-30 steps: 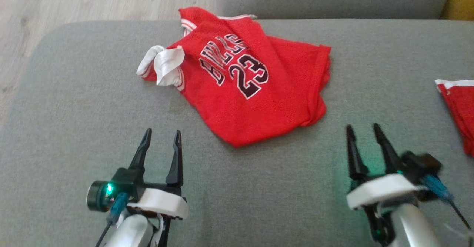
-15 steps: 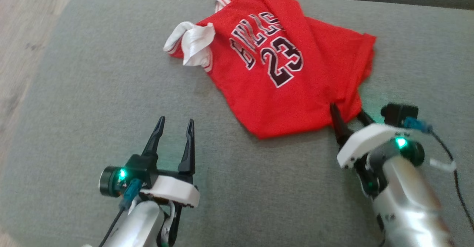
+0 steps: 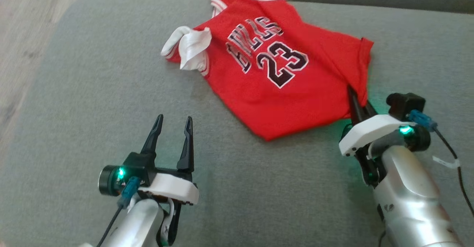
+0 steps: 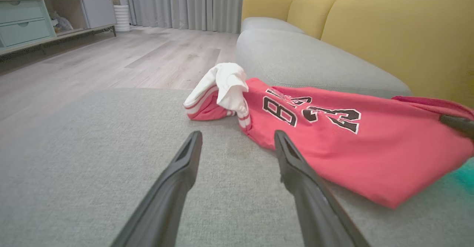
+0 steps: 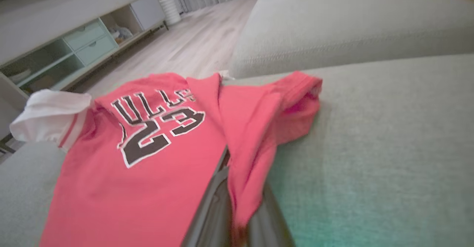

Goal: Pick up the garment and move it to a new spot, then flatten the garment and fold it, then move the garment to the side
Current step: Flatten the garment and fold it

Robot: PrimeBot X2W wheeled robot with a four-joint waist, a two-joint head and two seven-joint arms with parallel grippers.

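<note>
Head view: garment (image 3: pixel 274 91) lies on grey cushion (image 3: pixel 92 91) beside wooden floor (image 3: pixel 22 17).

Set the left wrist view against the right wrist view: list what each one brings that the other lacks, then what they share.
Left wrist view brings: the left gripper, jaws apart, over bare grey cushion, short of the red jersey.
Right wrist view brings: the right gripper close up, shut on a fold at the jersey's edge.
Both share: the jersey with its 23, its white sleeve trim, the cushion, the wooden floor and the cabinet with teal drawers.
</note>
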